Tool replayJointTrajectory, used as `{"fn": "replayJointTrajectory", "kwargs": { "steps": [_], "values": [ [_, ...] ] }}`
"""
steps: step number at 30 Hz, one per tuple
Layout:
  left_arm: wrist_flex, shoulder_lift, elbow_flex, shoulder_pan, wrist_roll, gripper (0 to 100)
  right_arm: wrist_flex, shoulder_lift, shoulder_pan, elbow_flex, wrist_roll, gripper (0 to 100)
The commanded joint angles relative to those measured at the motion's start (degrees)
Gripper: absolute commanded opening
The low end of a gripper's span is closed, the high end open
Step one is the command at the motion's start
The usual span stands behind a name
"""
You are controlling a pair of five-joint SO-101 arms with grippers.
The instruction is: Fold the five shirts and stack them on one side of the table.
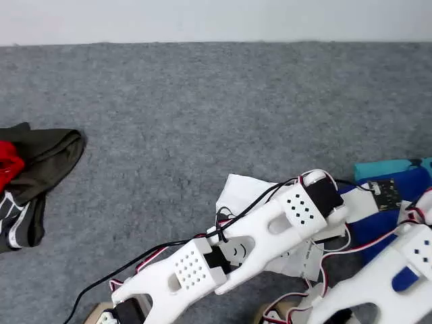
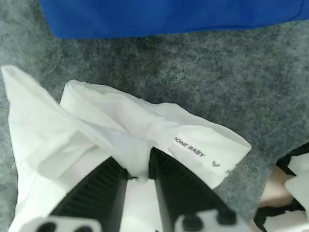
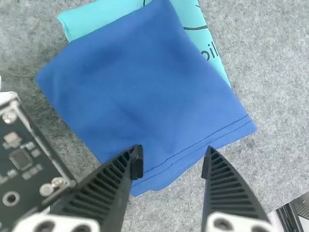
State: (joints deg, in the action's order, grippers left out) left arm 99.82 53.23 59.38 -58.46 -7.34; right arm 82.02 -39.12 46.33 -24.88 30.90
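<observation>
We are pinching a fold of the white shirt point(image 2: 96, 125) in our left gripper point(image 2: 139, 171), its jaws clamped on the cloth. Our right gripper point(image 3: 171, 166) is hanging spread open over the folded blue shirt point(image 3: 140, 96), which is lying on the turquoise shirt point(image 3: 96, 17). We judge two shirts done. A heap of crumpled shirts point(image 1: 40, 158) is lying well apart, unfolded.

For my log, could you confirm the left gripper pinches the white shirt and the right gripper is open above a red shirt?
No: the right wrist view shows the right gripper open above a blue shirt, not red. The left gripper does pinch the white shirt.
</observation>
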Motion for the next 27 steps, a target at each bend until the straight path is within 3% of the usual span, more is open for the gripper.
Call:
{"fn": "replayJointTrajectory", "kwargs": {
  "steps": [1, 5, 11, 27],
  "values": [
    [0.62, -0.62, 2.51, -0.79, 0.00, 2, -0.40, -1.54, 0.22, 0.44, -0.35, 19.9],
    [0.53, -0.62, 2.51, -0.53, -0.35, 2, -0.31, -1.54, 0.22, 0.44, -0.26, 19.9],
    [0.70, -0.62, 2.33, 2.02, -0.09, 19, -0.22, -1.54, 0.48, 0.44, -0.09, 20.0],
    [0.79, -4.66, 2.15, 21.01, -0.26, 17, -0.31, -1.27, -2.33, 0.00, -0.44, 20.0]
  ]
}}
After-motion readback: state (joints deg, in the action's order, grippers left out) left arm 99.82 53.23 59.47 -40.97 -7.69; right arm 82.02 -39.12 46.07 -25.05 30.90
